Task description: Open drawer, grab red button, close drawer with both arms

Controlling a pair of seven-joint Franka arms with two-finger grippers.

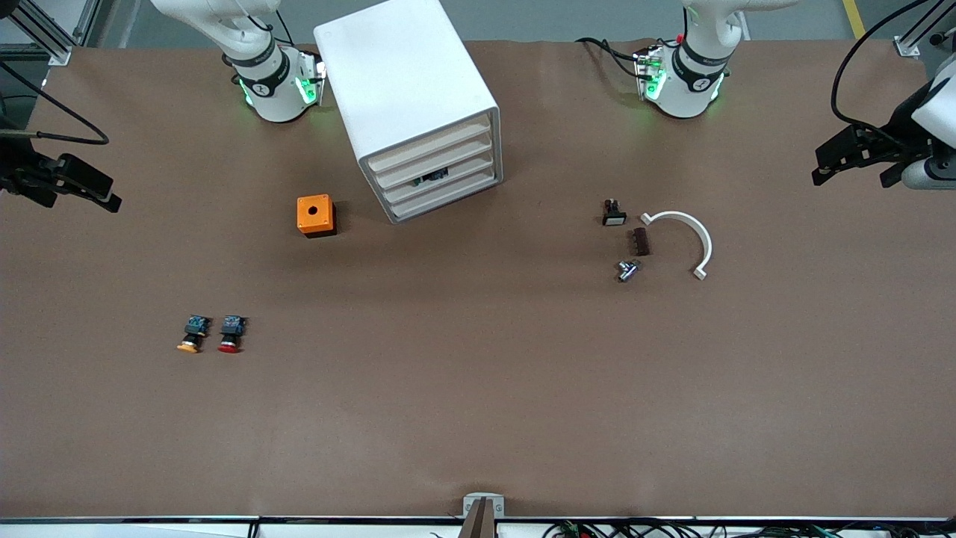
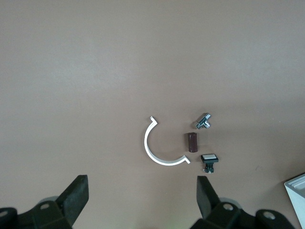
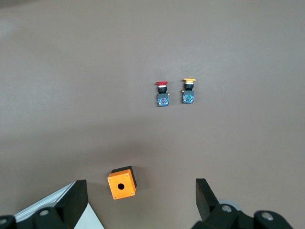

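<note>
**Both grippers empty, every drawer shut: nothing begun**

Fingers spread wide and holding nothing on both arms: the black two-finger left gripper [image 2: 142, 202] hangs high over the left arm's end of the table, the black two-finger right gripper [image 3: 139, 202] over the right arm's end.

The white box cabinet [image 1: 409, 101] stands between the two arm bases. All four shallow white tray drawers look pushed in, including the drawer [image 1: 441, 178] where something dark shows through the gap.

The small red-capped push button with a black-and-blue body [image 1: 231, 334] lies on the brown table [image 1: 478, 388], touching nothing, just beside an alike orange-capped button [image 1: 193, 334], well nearer the front camera than the orange box with a hole [image 1: 315, 215].

Judging by this, opening, grabbing and closing all remain.
</note>
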